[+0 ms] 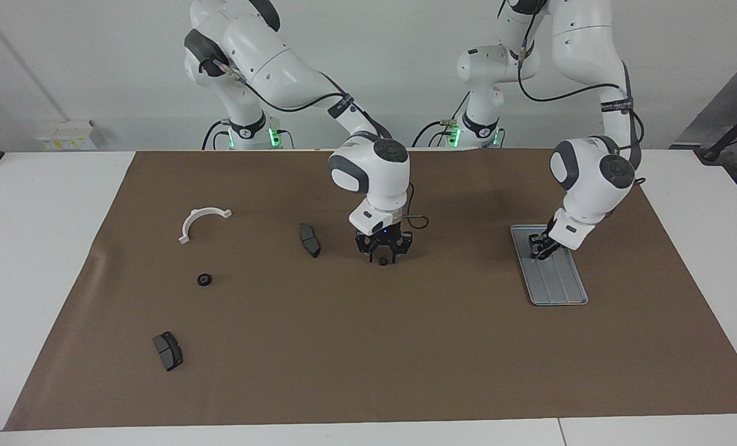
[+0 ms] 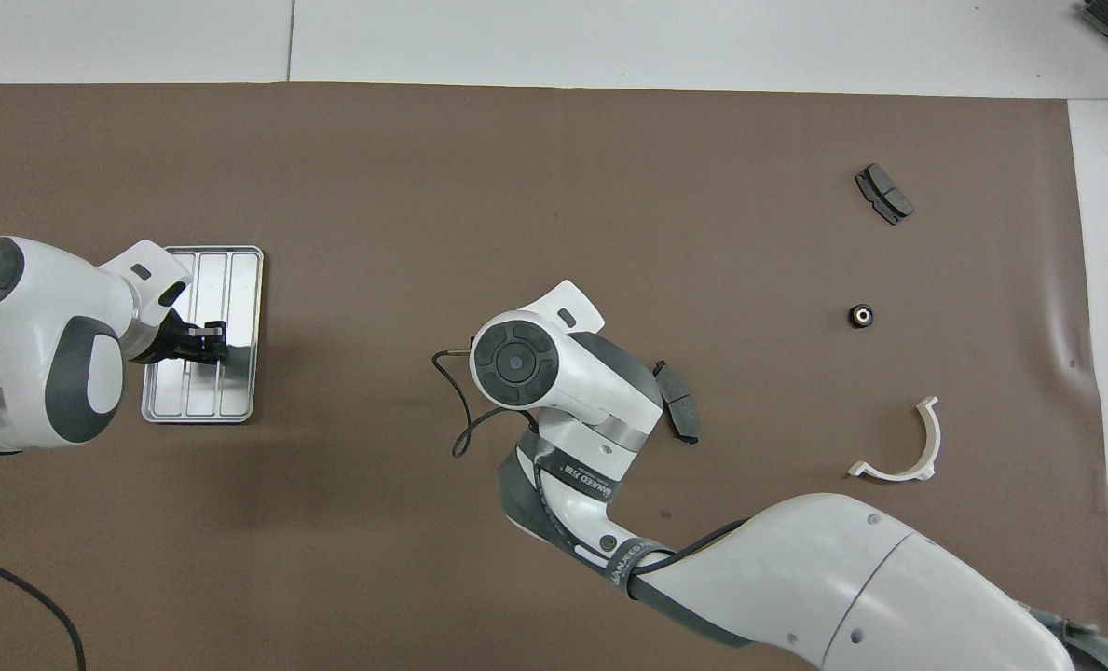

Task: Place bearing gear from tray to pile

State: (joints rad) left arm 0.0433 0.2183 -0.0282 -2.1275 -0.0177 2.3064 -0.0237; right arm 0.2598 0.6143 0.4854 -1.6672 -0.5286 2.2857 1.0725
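The silver ridged tray [image 1: 559, 284] lies on the brown mat toward the left arm's end; it also shows in the overhead view [image 2: 239, 280]. My left gripper [image 1: 540, 246] is down over the middle of the tray, and shows there in the overhead view [image 2: 207, 341]. My right gripper [image 1: 383, 253] hangs low over the middle of the mat, fingers apart. A small black gear [image 1: 383, 262] lies on the mat just under its tips, hidden by the wrist in the overhead view. Another black gear [image 1: 204, 280] [image 2: 861, 316] lies toward the right arm's end.
A dark brake pad [image 1: 310, 240] [image 2: 679, 415] lies beside the right gripper. A white half-ring bracket [image 1: 202, 221] [image 2: 903, 447] and a second brake pad [image 1: 168, 350] [image 2: 883, 193] lie toward the right arm's end. A cable loop [image 1: 419, 220] hangs by the right wrist.
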